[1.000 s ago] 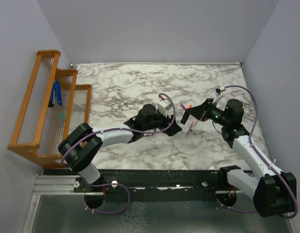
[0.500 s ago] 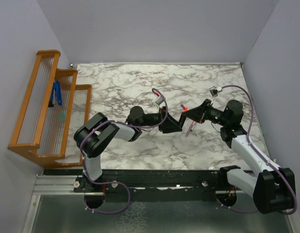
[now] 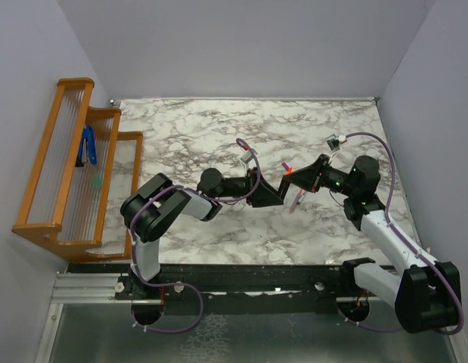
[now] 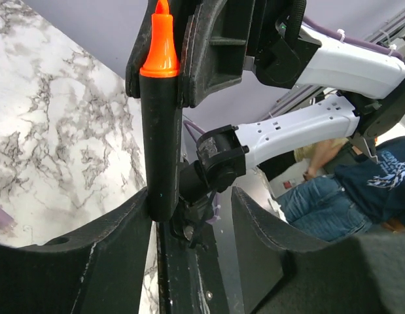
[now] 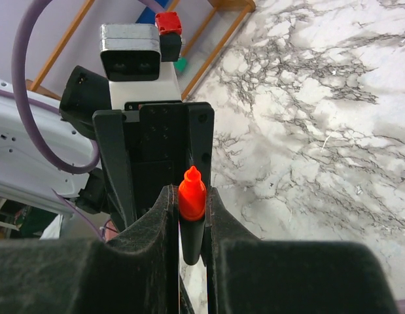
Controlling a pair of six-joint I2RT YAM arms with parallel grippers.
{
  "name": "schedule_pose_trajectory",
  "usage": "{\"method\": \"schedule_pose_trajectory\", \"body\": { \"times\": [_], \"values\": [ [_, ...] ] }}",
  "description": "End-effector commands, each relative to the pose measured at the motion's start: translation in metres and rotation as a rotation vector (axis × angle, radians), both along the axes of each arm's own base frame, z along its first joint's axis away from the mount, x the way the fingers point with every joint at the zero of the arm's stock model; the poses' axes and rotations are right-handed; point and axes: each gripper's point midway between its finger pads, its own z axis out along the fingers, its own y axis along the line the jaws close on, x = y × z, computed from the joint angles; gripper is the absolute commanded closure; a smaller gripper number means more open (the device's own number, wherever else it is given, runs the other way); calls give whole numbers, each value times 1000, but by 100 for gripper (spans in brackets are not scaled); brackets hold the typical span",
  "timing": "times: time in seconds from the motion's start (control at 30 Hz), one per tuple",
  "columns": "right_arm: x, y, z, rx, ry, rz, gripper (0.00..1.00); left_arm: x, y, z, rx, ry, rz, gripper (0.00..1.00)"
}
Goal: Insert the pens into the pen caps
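Note:
A short black marker with an orange tip stands upright in my right gripper, which is shut on it just under the tip. In the left wrist view the same marker hangs down from the right gripper. Its rear end sits between the spread fingers of my left gripper, against the left finger. In the top view the left gripper and the right gripper meet over mid-table. A thin pinkish pen lies just below them. A small magenta piece lies behind them.
A wooden rack stands along the left wall and holds a blue-handled tool and a small green item. Grey walls close the back and both sides. The left gripper's camera block faces the right wrist closely.
The left arm has raised and turned its gripper, close by the right gripper. The right gripper has shifted slightly left with the marker in it.

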Motion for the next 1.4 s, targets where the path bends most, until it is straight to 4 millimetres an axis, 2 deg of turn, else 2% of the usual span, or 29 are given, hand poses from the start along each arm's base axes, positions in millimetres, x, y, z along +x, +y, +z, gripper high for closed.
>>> {"method": "schedule_pose_trajectory", "body": {
  "times": [0.0,0.37,0.57,1.03,1.17,1.3,1.37],
  "values": [
    [-6,3,-4,-2,-8,40,99,3,-1,24,-73,-122,39,49],
    [-9,6,-8,-6,2,49,99,20,-5,14,1,-149,127,51],
    [-8,8,-9,-4,6,53,99,23,-6,10,17,-147,140,56],
    [-5,12,-11,-1,11,51,99,21,-12,-5,43,-136,114,56],
    [-5,13,-13,-1,13,50,99,21,-13,-8,49,-133,111,69],
    [-5,13,-13,-2,12,50,99,20,-14,-11,56,-127,104,97],
    [-5,13,-14,-2,15,50,99,21,-14,-13,58,-126,104,100]
  ]
}}
